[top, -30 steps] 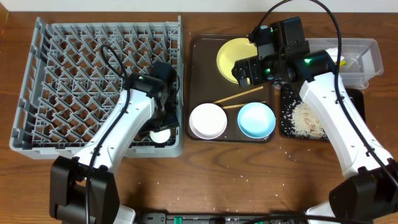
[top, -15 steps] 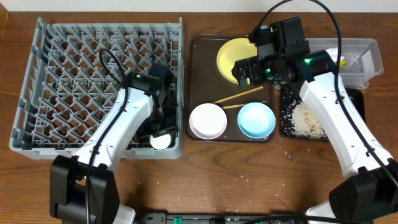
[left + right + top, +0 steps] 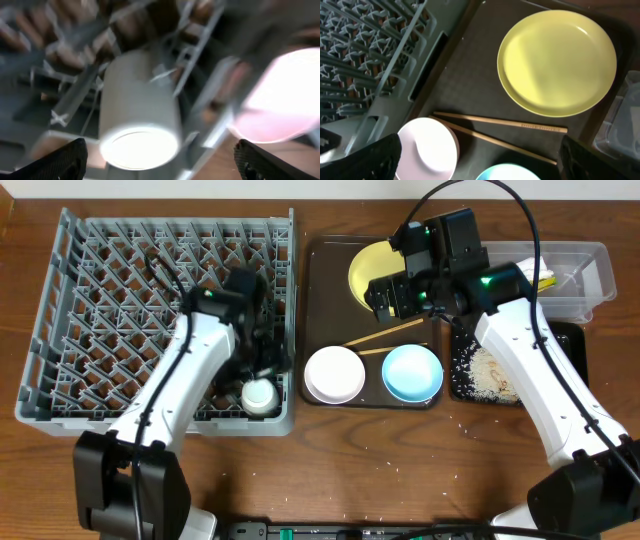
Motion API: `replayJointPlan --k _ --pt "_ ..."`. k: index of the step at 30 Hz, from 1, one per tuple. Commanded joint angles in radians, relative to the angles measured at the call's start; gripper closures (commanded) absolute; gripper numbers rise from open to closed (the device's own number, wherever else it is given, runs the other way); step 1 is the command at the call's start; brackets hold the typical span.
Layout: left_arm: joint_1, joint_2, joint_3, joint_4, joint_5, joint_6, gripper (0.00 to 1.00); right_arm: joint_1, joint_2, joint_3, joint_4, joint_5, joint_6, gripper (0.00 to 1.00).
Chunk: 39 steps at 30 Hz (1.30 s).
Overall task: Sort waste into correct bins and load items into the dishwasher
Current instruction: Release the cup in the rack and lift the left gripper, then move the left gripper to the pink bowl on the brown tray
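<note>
White cup sits inside the rack, pegs steadying it, so left fingers spread clear; right fingers, spread, hover beside the rack over chopsticks.

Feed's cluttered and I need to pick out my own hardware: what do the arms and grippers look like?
The left arm and right arm have white shell links with black joints and black bases. Thin black cables loop off them, and small green lights glow near the wrists. The left gripper and right gripper are black, with dark textured fingertips.
</note>
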Motion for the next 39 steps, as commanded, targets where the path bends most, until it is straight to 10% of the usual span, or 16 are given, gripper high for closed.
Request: replayJointPlan --k 1,10,22,39 --pt "-0.01 -0.005 0.124 -0.001 0.01 0.089 0.07 -0.012 -0.008 0.016 0.004 0.005 -0.012 0.01" --pt "-0.182 -0.012 0.111 0.019 0.003 0.055 0.27 -0.161 -0.115 0.057 -0.089 0.003 -0.011 0.01" --pt "-0.445 -0.011 -0.061 0.153 -0.312 -0.435 0.34 -0.211 -0.106 0.055 -0.127 0.0 0.0 0.01" --pt "-0.46 0.054 -0.186 0.346 -0.38 -0.449 0.4 -0.211 -0.097 0.055 -0.125 0.0 -0.001 0.01"
